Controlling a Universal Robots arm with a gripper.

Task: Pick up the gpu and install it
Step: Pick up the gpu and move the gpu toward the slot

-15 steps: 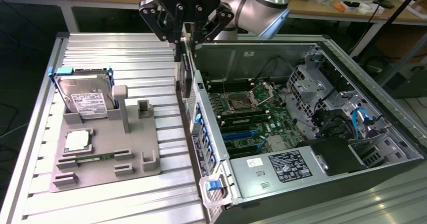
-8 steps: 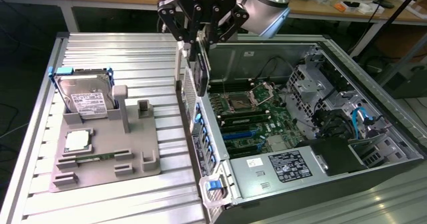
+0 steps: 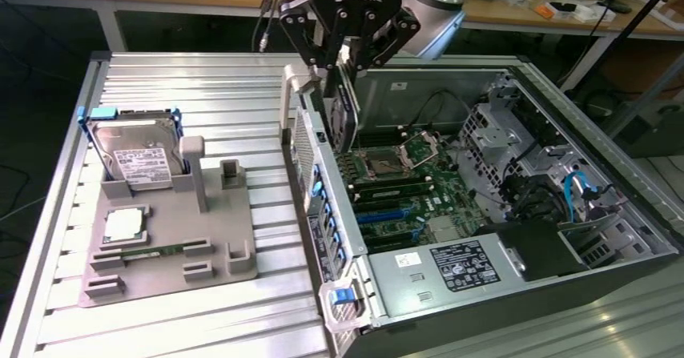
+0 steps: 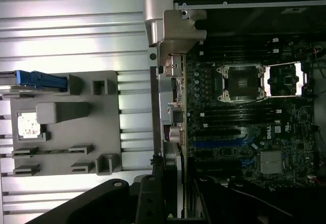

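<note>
The gpu (image 3: pixel 344 116) hangs on edge, clamped in the jaws of the gripper (image 3: pixel 345 63), over the open case (image 3: pixel 614 146) by its rear wall, probably upright so its lower edge faces the motherboard (image 3: pixel 401 194); the grey holder (image 3: pixel 214 254) outside props a drive (image 3: pixel 134 154)

The ribbed silver aluminium bench (image 3: pixel 214 78) is gleaming, its smooth metal slats throwing back bright light. The flat grey moulded plastic fixture (image 3: pixel 219 238) is looking matt and faintly grainy. The silver metal hard drive (image 3: pixel 134 154) is wearing a white paper label inside a glossy blue plastic frame (image 3: pixel 86 111). The thin dark brownish-green circuit-board gpu (image 3: pixel 344 118) is showing a dull face. The black gripper (image 3: pixel 344 66) is looking satin. The open grey sheet-metal computer case (image 3: pixel 303 150) is shining dully.
</note>
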